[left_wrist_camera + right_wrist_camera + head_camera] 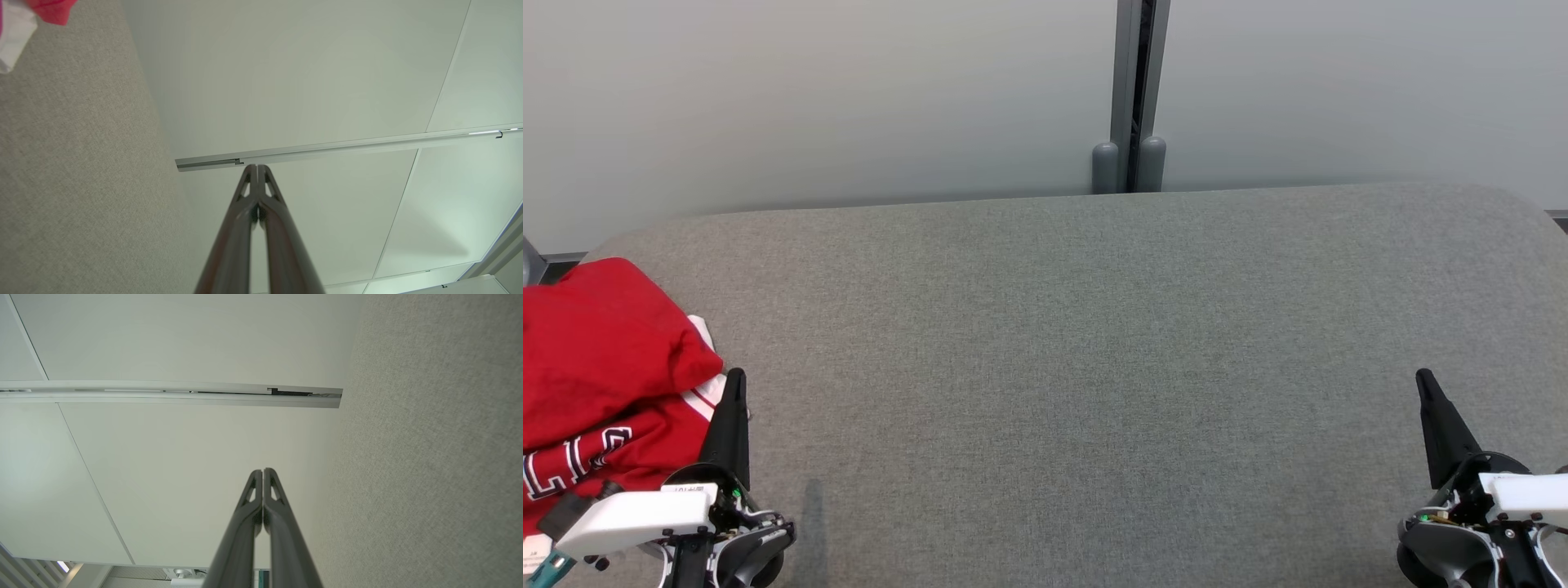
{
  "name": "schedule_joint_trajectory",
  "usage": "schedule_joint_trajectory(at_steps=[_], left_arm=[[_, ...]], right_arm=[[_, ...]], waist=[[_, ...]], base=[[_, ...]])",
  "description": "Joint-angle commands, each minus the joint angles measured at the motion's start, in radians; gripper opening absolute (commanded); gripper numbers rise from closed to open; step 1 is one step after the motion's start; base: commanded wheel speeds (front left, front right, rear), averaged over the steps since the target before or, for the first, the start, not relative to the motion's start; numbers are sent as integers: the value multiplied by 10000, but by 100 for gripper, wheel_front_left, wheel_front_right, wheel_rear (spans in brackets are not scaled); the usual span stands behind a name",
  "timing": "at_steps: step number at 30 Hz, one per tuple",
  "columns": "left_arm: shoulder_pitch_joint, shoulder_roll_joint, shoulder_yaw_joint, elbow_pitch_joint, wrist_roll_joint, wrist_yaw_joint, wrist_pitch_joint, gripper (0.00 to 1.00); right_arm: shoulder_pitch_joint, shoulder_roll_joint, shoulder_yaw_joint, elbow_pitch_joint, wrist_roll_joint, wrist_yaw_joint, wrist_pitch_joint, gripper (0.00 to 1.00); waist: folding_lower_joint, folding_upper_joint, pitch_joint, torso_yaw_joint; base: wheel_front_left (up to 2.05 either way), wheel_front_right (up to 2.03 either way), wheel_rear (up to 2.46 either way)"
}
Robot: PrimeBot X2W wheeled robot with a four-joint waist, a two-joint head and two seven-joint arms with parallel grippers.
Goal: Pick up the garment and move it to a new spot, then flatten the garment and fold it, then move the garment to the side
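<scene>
Left gripper, head view: my left gripper (736, 382) sits at the lower left, its two long dark fingers pressed together and holding nothing.
Right gripper, head view: my right gripper (1426, 384) sits at the lower right, fingers likewise closed and empty.
Garment, head view: the crumpled red garment (596, 359), cloth with white trim and white block letters, lies at the left end of the grey woven padded surface (1062, 351), just beside my left fingers; I cannot tell whether they touch.
Backdrop, head view: pale wall panels (849, 98) with a grey metal post (1139, 82) between them.
Left wrist view: my fingers meet at the tips (256, 167); a red-and-white corner of the garment (53, 8) shows at the top left, well apart from them.
Right wrist view: my fingers (262, 470) are closed tip to tip and empty; the grey surface (429, 457) is on the right.
</scene>
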Motion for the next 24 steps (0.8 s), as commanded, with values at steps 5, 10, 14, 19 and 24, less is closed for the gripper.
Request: schedule_joint_trajectory(at_steps=[5, 10, 14, 19, 24], left_arm=[[-132, 54, 41, -30, -10, -41, 28, 0], [-132, 54, 41, -30, -10, -41, 28, 0], [-132, 54, 41, -30, -10, -41, 28, 0], [-132, 54, 41, -30, -10, -41, 28, 0], [-133, 54, 41, -30, -10, -41, 28, 0]], right_arm=[[-83, -95, -9, -34, 25, 0, 28, 0], [-83, -95, -9, -34, 25, 0, 28, 0], [-83, -95, -9, -34, 25, 0, 28, 0], [-83, -95, -9, -34, 25, 0, 28, 0], [-83, -95, -9, -34, 25, 0, 28, 0]], waist=[[0, 0, 0, 0], [0, 0, 0, 0], [0, 0, 0, 0], [0, 0, 0, 0], [0, 0, 0, 0]], base=[[0, 0, 0], [0, 0, 0], [0, 0, 0], [0, 0, 0], [0, 0, 0]])
